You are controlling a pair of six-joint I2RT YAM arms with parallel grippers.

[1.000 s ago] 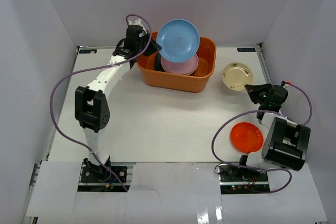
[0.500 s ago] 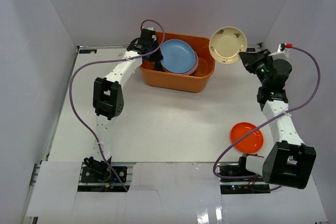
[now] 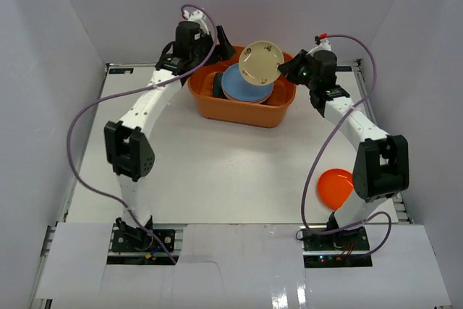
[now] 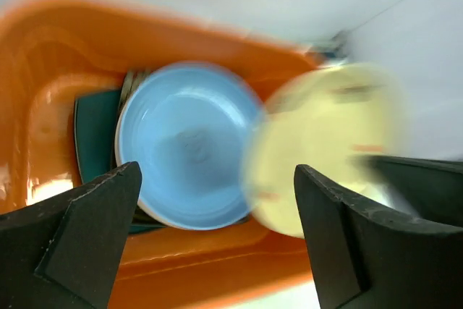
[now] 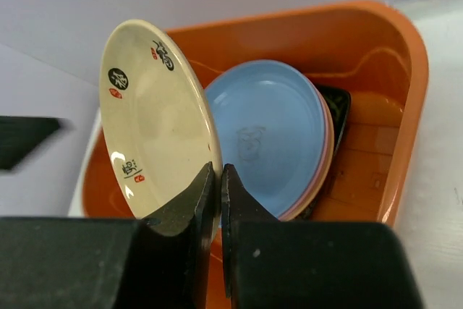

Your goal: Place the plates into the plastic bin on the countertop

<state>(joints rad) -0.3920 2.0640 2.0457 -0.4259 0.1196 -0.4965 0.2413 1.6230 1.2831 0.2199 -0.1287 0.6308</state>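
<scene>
The orange plastic bin (image 3: 235, 110) stands at the back of the white countertop (image 3: 217, 168). In it a blue plate (image 3: 244, 86) lies on a pink plate (image 5: 327, 151), with a teal plate (image 4: 94, 135) and a black plate (image 5: 337, 105) under them. My left gripper (image 3: 223, 41) hangs open and empty above the bin's back left; the blue plate (image 4: 188, 146) shows between its fingers. My right gripper (image 5: 219, 171) is shut on the rim of a pale yellow plate (image 3: 260, 61), which stands tilted on edge over the bin. An orange plate (image 3: 334, 187) lies at the right front.
White upright walls close in the countertop on the left, back and right. A metal rail (image 3: 83, 157) edges its left side. Both arms reach over the bin from either side, the yellow plate (image 4: 325, 146) close beside my left gripper (image 4: 217, 171).
My left gripper opened and let go of the blue plate, which now lies in the bin. My right arm lifted the pale yellow plate off the countertop and carried it left over the bin.
</scene>
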